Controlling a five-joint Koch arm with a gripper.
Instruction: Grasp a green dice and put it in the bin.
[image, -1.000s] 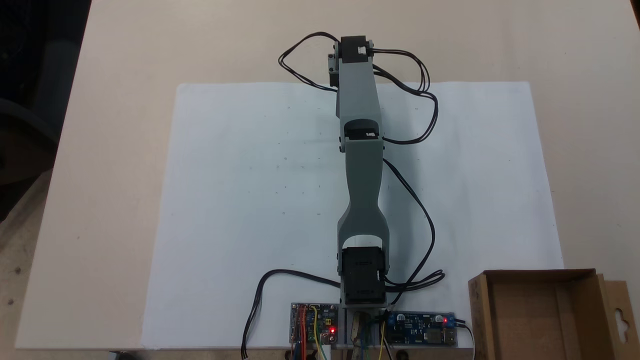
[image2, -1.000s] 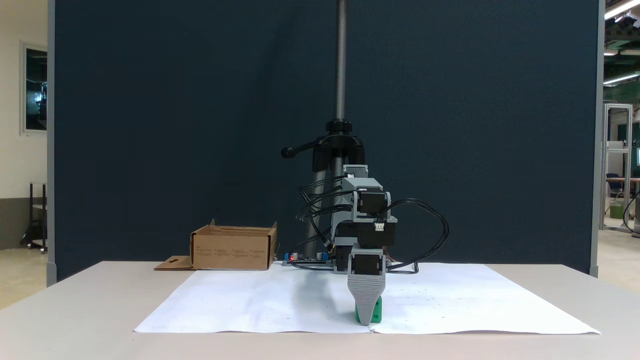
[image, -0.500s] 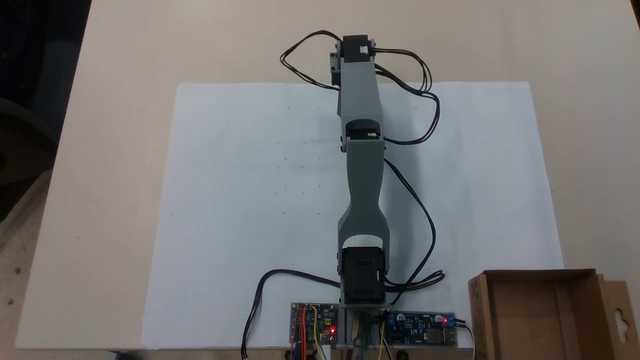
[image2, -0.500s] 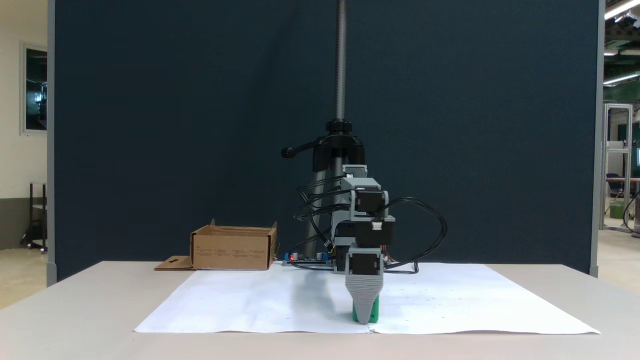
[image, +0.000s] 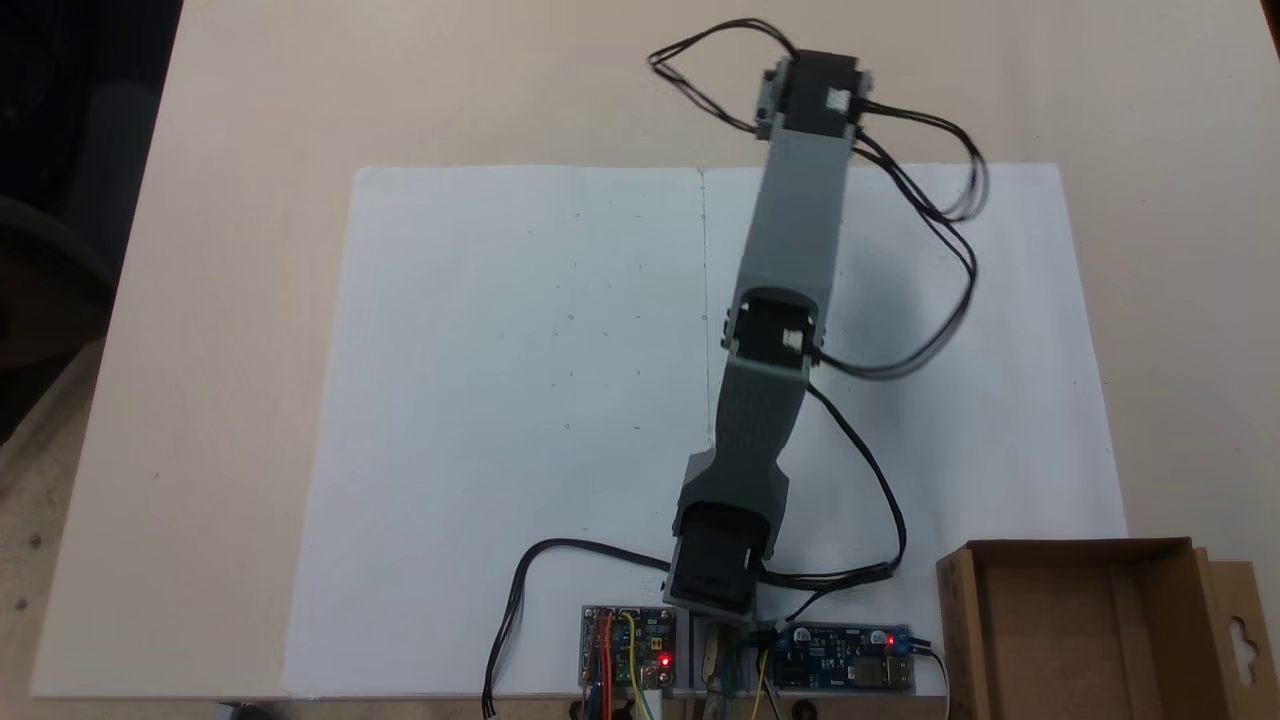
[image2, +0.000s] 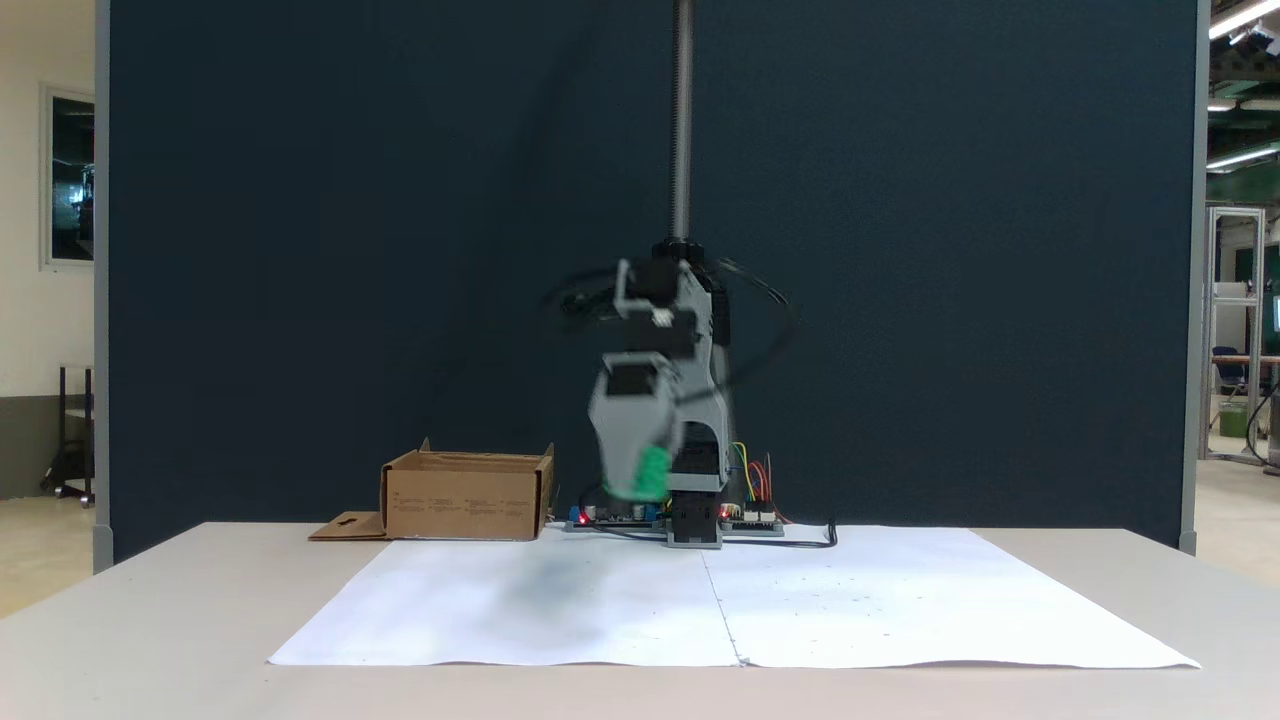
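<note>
End effector: your grey printed end effector hangs above the white paper sheet, blurred in the front fixed view; its jaws are clamped on the small bright green dice with rounded edges.
Dice position: you see the dice only as a green patch at the tip, clear of the sheet, between the grey jaw plates; which faces are pinched cannot be read through the blur.
Handling: judge the dice as light, hard and smooth. It should not crush, but rounded edges and slick faces can let it twist or slide out if you swing fast.
Hold: take it across two opposite flat faces, centred, not on the corners.
Bin: the brown corrugated cardboard bin with low walls sits on the pale counter, well apart from the dice, left of it in the front view; from above it lies at the lower right, beside the arm's base.
</note>
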